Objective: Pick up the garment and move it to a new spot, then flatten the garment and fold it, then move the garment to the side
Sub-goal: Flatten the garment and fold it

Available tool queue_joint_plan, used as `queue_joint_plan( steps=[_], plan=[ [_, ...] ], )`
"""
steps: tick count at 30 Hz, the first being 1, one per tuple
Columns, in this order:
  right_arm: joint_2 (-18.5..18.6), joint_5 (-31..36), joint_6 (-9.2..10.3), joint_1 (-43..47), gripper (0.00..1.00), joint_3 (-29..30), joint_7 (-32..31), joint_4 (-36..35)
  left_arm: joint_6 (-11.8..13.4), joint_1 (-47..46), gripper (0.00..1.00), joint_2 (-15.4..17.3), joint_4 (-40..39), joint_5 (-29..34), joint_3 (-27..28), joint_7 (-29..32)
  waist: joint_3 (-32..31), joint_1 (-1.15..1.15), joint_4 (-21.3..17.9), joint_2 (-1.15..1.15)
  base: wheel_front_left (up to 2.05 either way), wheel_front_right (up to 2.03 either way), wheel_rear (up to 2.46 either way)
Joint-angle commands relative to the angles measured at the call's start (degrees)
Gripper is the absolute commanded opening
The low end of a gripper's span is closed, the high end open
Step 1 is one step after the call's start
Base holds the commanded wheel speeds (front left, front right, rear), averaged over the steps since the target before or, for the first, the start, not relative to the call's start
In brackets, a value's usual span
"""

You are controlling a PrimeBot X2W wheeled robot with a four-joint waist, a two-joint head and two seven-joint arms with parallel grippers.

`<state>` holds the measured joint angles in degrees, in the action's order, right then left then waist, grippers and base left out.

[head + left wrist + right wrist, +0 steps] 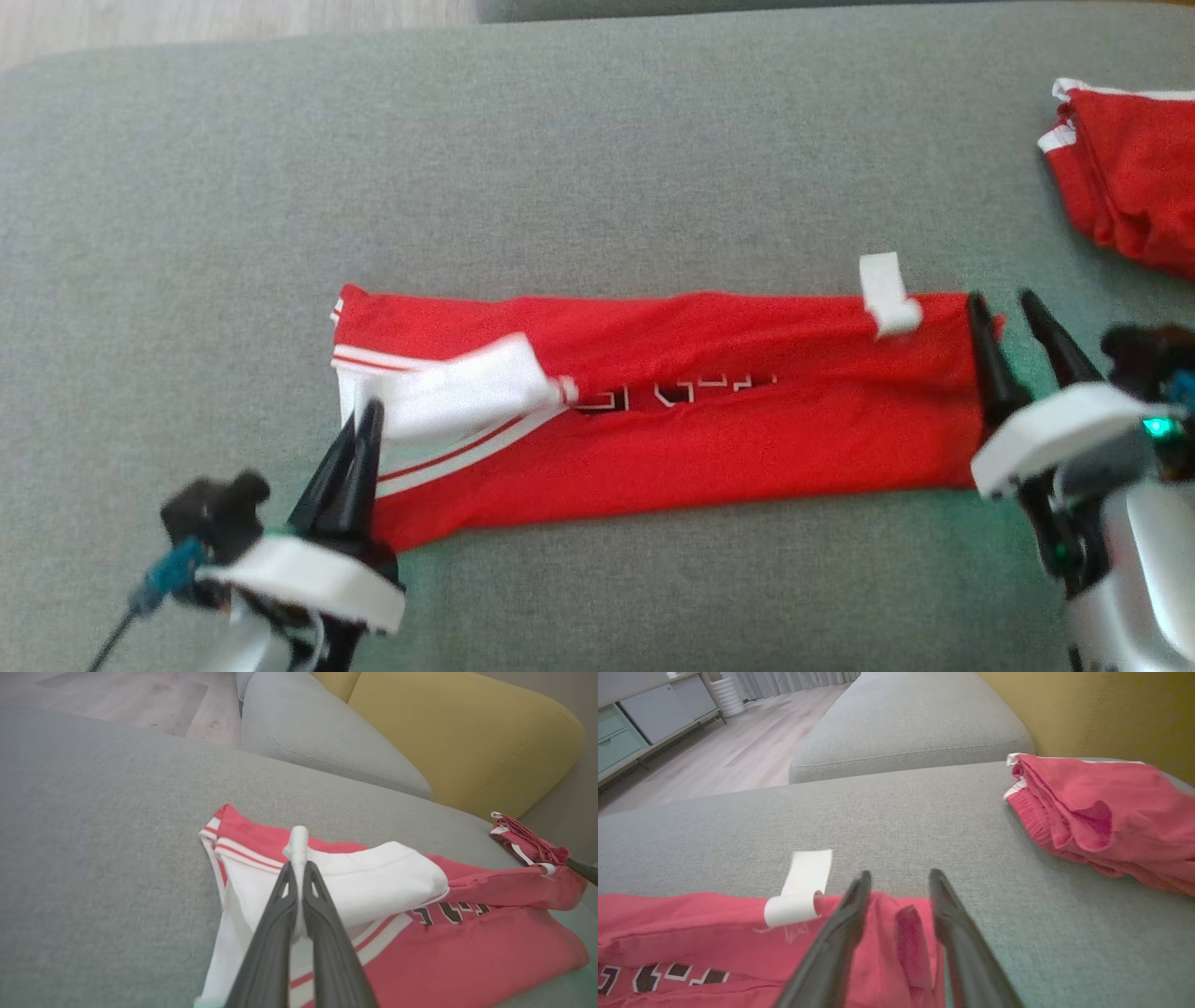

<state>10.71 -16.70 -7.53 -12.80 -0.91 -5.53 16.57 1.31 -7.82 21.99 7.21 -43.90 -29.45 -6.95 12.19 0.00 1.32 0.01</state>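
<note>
The garment (700, 420) is a red jersey with white trim and dark lettering, lying in a long folded strip across the grey sofa cushion (560, 149). A white label (887, 294) sticks up near its right end. My left gripper (367, 415) is at the strip's left end, shut on a fold of the white trim (299, 842), which rises a little off the cushion between the fingertips. My right gripper (1004, 308) stands open at the strip's right end. In the right wrist view a ridge of the garment (691, 933) lies loose between the fingers of my right gripper (900, 877).
A second red cloth (1130, 187) lies bunched at the cushion's far right, apart from the strip. A yellow backrest (467, 732) rises behind it. Another grey cushion (906, 723) adjoins, with wooden floor (738, 756) and a low cabinet (626, 728) beyond.
</note>
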Motion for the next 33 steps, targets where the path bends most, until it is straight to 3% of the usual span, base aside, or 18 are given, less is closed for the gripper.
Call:
queue_joint_plan(
  steps=[1,8,17,24,33],
  plan=[
    [-0.33,0.71,0.04,1.52,1.00,-0.16,1.43,-2.43,-0.05,0.38,1.00,0.62,-0.34,-0.04,2.35,-1.96,-0.67,0.00,0.13,-0.01,0.00,0.00,0.00],
    [-2.57,1.80,0.04,6.81,1.00,5.00,3.24,-4.89,2.64,3.91,1.00,-1.31,1.39,0.72,4.99,-6.68,-2.80,0.00,0.93,-0.01,0.00,0.00,0.00],
    [-4.53,3.92,0.04,7.43,1.00,8.70,0.87,-7.25,6.88,5.35,1.00,-2.72,-2.63,4.85,9.72,-7.94,-3.34,0.00,2.46,-0.01,0.00,0.00,0.00],
    [-5.35,6.14,0.04,4.15,1.00,9.98,-1.34,-1.19,8.51,6.29,1.00,-3.90,-6.31,7.69,11.36,-8.03,-2.24,0.00,4.81,-0.01,0.00,0.00,0.00],
    [-6.53,8.93,0.04,2.96,1.00,13.18,1.34,8.39,8.84,7.41,1.00,-4.20,-7.77,9.48,11.95,-8.04,-1.78,0.00,7.28,-0.01,0.00,0.00,0.00]
  ],
)
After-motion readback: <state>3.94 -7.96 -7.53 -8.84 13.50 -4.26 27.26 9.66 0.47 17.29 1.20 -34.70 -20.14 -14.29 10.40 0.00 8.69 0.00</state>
